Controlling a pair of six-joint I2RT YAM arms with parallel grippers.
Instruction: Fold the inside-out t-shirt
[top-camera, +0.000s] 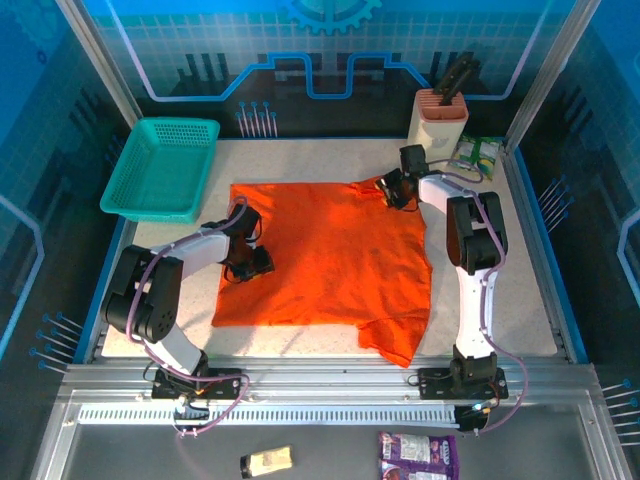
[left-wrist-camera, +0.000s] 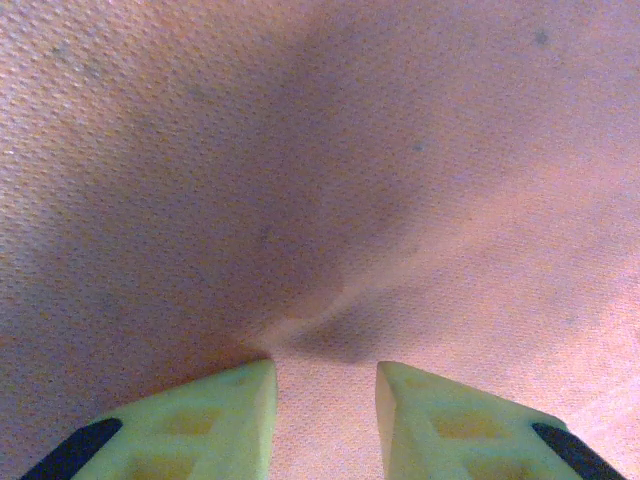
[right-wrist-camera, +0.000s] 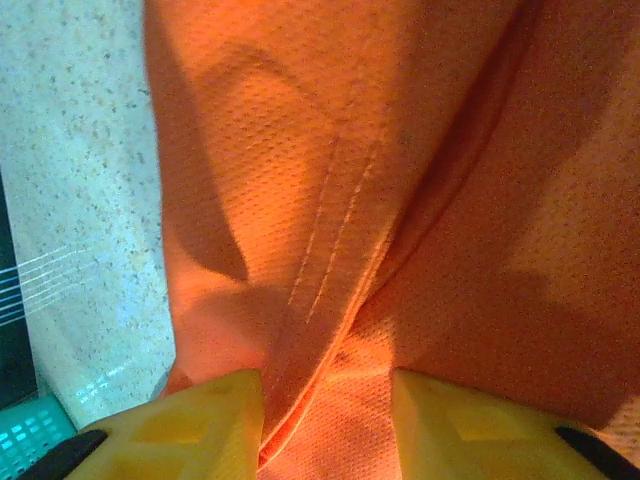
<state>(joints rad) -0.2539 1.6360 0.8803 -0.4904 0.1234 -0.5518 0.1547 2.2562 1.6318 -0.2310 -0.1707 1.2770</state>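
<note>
The orange t-shirt (top-camera: 330, 255) lies spread over the middle of the pale tabletop (top-camera: 520, 290), mostly flat. One sleeve trails off its near right corner toward the arm bases.

The left hand (top-camera: 250, 265) sits low on the shirt's left edge. In its wrist view the hand (left-wrist-camera: 325, 375) has its two fingers set at a narrow gap, with cloth showing between them and across the rest of the frame. A small pucker runs up to the left fingertip (left-wrist-camera: 245, 385). Whether that hand actually grips the cloth cannot be told.

The right hand (top-camera: 390, 188) is at the shirt's far edge, near the far right corner. In its wrist view the hand (right-wrist-camera: 325, 385) is narrowed on a raised fold of stitched hem, which runs down by the left finger. Bare tabletop shows to the left of it.

A teal basket (top-camera: 160, 168) sits at the far left corner, apart from the shirt. A beige holder (top-camera: 440, 118) and a green packet (top-camera: 478, 155) stand at the far right.
</note>
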